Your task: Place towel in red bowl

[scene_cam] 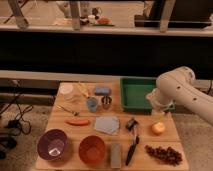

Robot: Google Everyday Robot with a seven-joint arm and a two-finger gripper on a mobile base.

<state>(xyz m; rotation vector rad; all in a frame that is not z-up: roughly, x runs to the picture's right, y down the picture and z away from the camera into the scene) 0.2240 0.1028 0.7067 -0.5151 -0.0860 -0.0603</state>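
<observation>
The towel (107, 125), a pale grey-blue square cloth, lies flat at the middle of the wooden table (165, 139). The red bowl (92, 149) stands just in front of it near the table's front edge, and looks empty. My gripper (158, 113) hangs from the white arm (175, 85) at the right, over the front right corner of the green tray. It is just above an orange fruit and well to the right of the towel.
A purple bowl (54, 145) stands left of the red bowl and a grey block (115, 154) right of it. Also on the table are a green tray (131, 93), blue sponge (102, 90), blue cup (92, 104), carrot (78, 122), black brush (131, 142), orange fruit (158, 128) and grapes (164, 154).
</observation>
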